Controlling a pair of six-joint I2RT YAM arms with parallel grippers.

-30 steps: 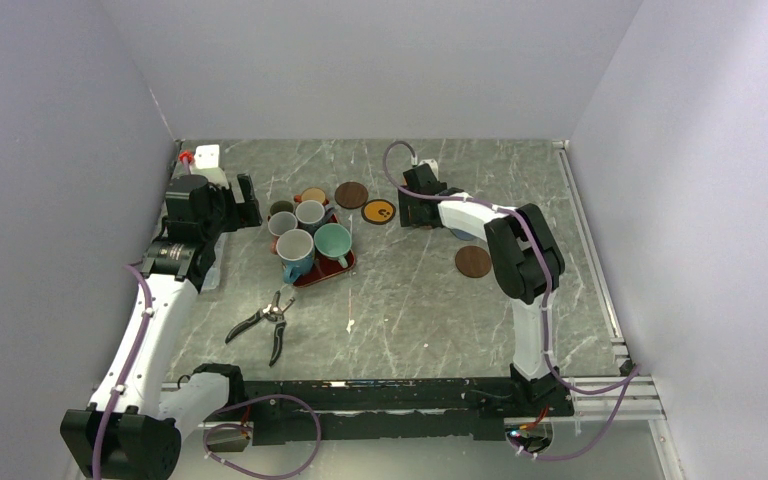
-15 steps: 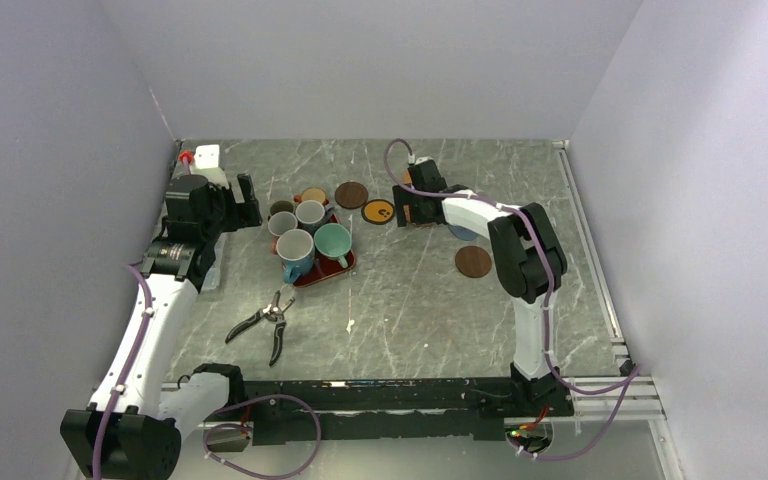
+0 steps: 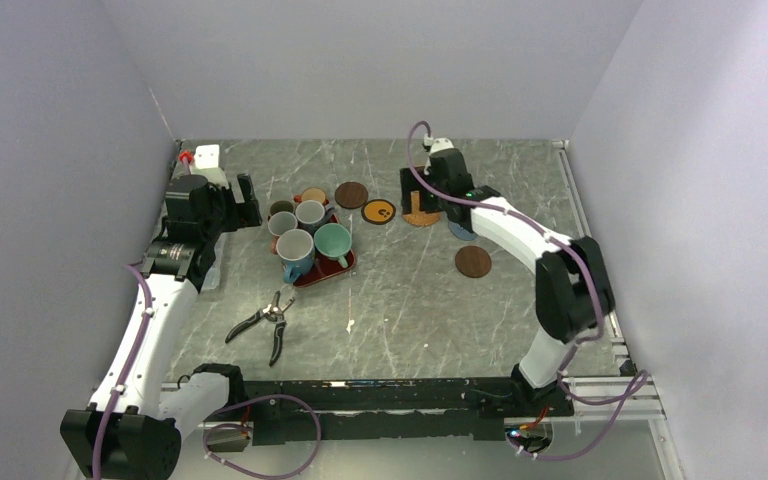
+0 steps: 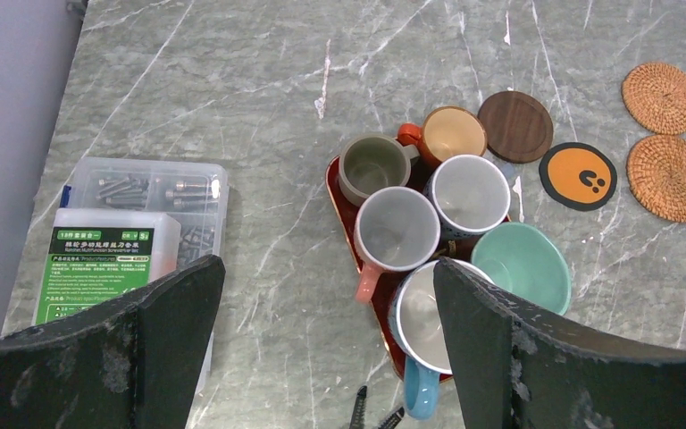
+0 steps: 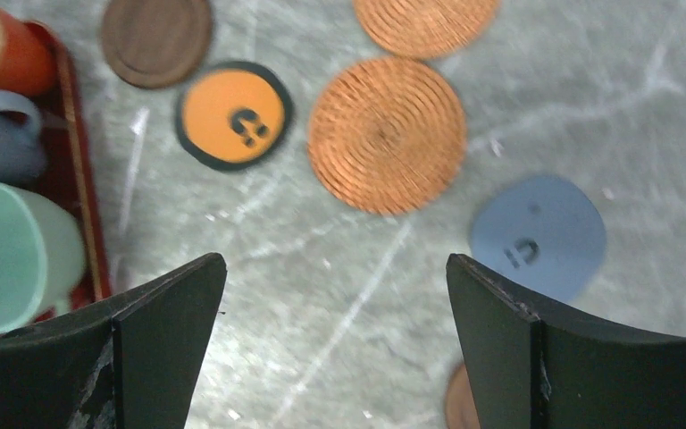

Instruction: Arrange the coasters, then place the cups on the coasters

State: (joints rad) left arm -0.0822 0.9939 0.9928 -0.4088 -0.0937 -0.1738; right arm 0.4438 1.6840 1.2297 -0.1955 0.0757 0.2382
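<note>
Several cups stand packed on the red tray (image 4: 338,192): olive (image 4: 372,165), orange-brown (image 4: 453,134), grey-white (image 4: 469,192), pink-handled white (image 4: 397,231), teal (image 4: 521,266) and blue with a white inside (image 4: 429,313). To their right the coasters lie flat on the table: dark brown (image 5: 156,37), black with an orange face (image 5: 234,114), two woven orange (image 5: 387,134) (image 5: 426,22), blue (image 5: 538,237), and another dark brown (image 3: 473,261). My right gripper (image 5: 335,261) hangs open and empty above the woven and blue coasters. Left of the tray, my left gripper (image 4: 326,277) is raised, open and empty.
A clear plastic box of screws (image 4: 143,214) lies left of the tray. Pliers (image 3: 268,322) rest on the table in front of the tray. Walls close in the table on three sides.
My right gripper opened wider and lifted away from the table, uncovering a woven orange coaster beside the black-and-orange one. The left arm has not moved.
</note>
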